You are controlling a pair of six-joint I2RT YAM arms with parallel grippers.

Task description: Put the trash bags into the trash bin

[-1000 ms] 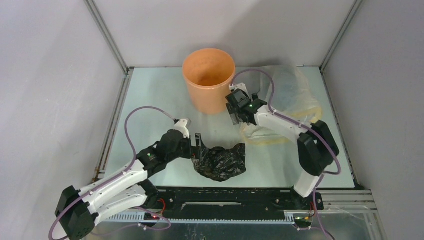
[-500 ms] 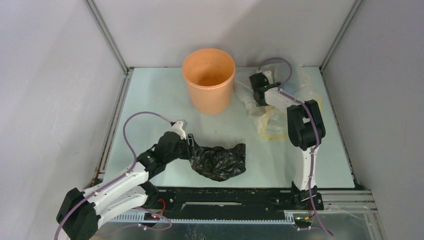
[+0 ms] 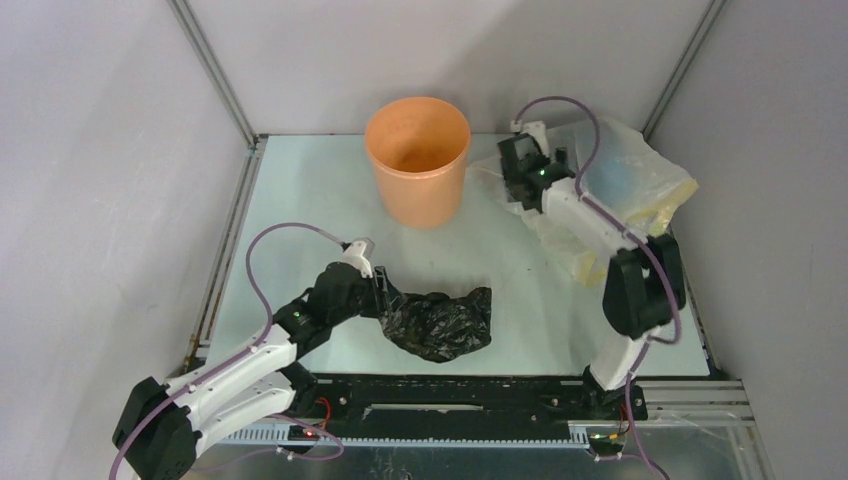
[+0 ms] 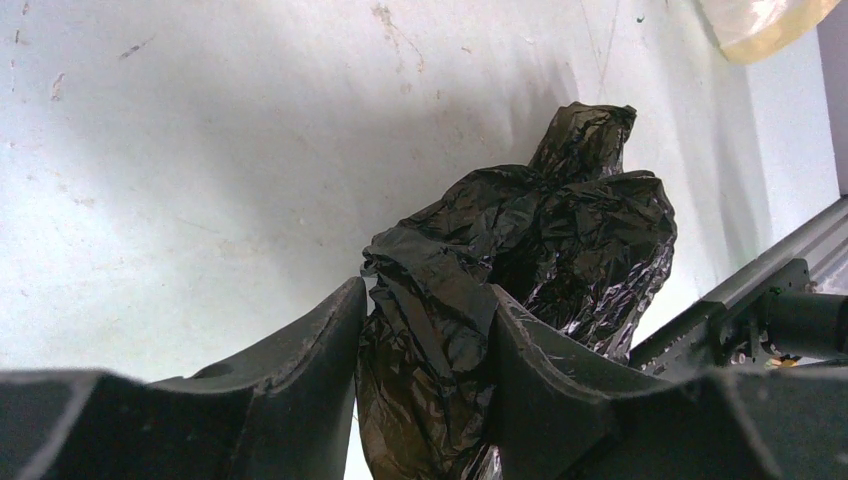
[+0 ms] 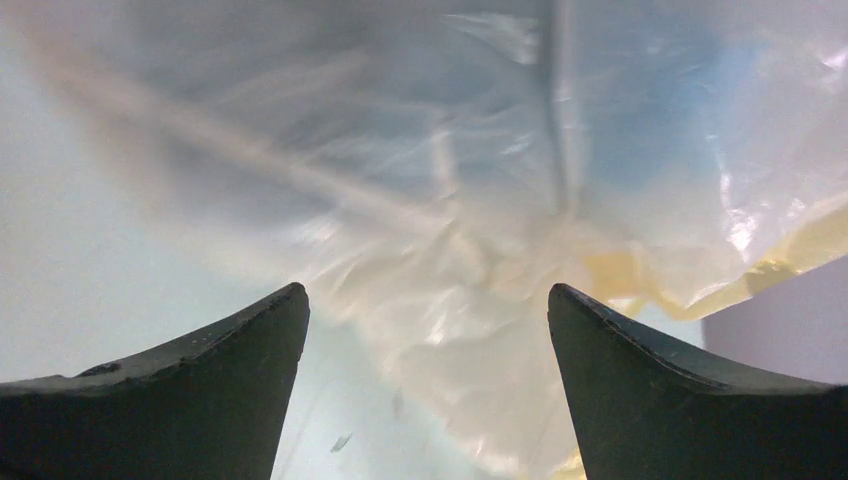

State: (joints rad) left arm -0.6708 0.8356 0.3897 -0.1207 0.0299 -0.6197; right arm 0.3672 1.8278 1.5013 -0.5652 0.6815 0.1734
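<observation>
The pale table (image 3: 300,200) bears everything here. In its far right corner the translucent yellowish plastic bag (image 3: 650,175) is heaped against the wall, and it is part of the task. The orange trash bin (image 3: 415,195) stands upright at the far middle. Its mouth is open, and the top view shows nothing inside it.

The black trash bag (image 3: 445,325) lies crumpled near the front edge, well apart from the bin. The left gripper (image 4: 425,310) is closing around a fold at the bag's left end, its fingers on either side of the plastic. The right gripper (image 5: 425,300) is spread wide before the yellowish film and grips nothing.

The grasp is still being made, and the bag is not yet lifted off the table. The next move calls for raising the bag high enough that its loose bulk clears the rim, then carrying it back over the bin's mouth before letting go. A pinch on so thin a fold may slip.
</observation>
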